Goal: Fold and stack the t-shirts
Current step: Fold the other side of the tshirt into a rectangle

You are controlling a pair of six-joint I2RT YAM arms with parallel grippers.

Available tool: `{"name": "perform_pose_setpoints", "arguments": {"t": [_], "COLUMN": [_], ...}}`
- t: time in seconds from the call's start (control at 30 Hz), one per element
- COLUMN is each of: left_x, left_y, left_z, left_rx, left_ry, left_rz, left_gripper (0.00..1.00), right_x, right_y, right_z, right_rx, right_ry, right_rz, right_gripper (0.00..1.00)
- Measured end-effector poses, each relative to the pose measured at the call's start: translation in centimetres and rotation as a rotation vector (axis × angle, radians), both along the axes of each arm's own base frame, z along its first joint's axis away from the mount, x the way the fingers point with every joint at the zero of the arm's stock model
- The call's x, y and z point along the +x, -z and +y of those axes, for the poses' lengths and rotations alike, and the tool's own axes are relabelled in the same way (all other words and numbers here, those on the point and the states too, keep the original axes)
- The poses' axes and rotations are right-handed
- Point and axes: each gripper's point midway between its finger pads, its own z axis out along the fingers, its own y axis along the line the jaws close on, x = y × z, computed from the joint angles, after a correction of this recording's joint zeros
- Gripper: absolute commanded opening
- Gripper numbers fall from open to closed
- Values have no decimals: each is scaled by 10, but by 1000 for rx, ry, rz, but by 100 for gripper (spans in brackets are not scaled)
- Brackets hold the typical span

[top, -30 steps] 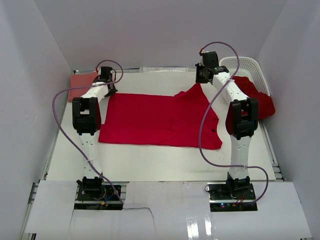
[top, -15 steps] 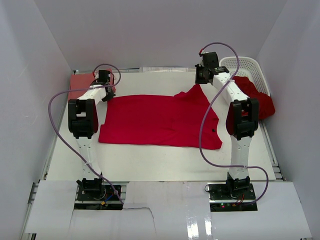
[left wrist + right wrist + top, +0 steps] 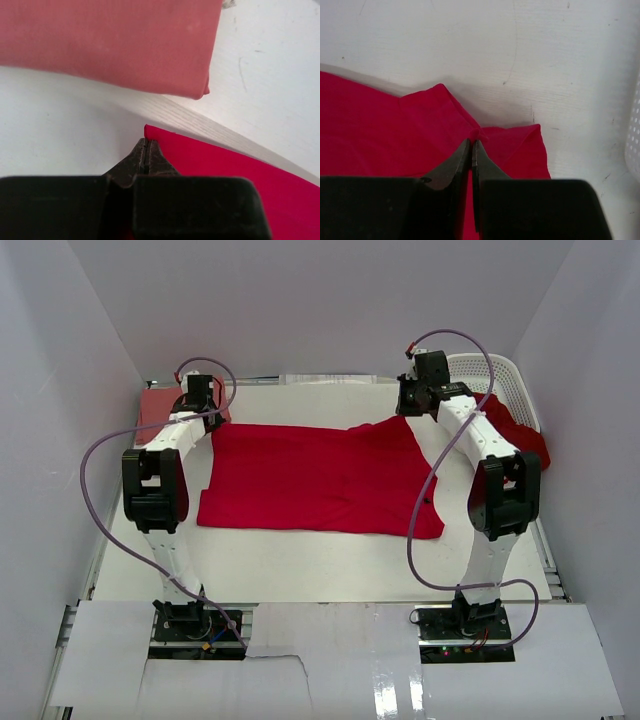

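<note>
A crimson t-shirt [image 3: 320, 480] lies spread flat across the middle of the table. My left gripper [image 3: 211, 426] is shut on its far left corner; in the left wrist view the closed gripper [image 3: 145, 141] meets the red cloth [image 3: 225, 170] at that corner. My right gripper [image 3: 406, 417] is shut on the far right corner, and the right wrist view shows this gripper [image 3: 472, 141] pinching a small pucker of red cloth [image 3: 380, 125]. A folded salmon-pink t-shirt [image 3: 160, 405] [image 3: 110, 45] lies at the far left. More crimson t-shirts [image 3: 522, 437] spill from the basket.
A white lattice basket [image 3: 500, 370] stands at the far right corner, its wall just showing in the right wrist view [image 3: 635, 140]. White walls close in the table on three sides. Purple cables loop beside both arms.
Both grippers rose a little, still shut. The shirt's far edge is pulled straighter and the raised fold at its far right is still there.
</note>
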Motion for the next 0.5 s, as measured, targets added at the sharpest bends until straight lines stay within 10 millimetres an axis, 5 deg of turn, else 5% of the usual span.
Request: {"name": "perform_pose_setpoints", "arguments": {"t": [0.3,0.5], "left_x": [-3,-3], "left_y": [3,4], "left_z": [-5,-5], "left_rx": [38,47], "left_ry": [-13,-22], "left_rz": [-2,-5], "left_gripper": [0,0], "right_x": [-32,-37], "right_y": [30,22], "right_z": [-11,-26], "right_rx": [-17,-12], "right_ry": [30,73], "right_rz": [80,69], "right_gripper": [8,8]}}
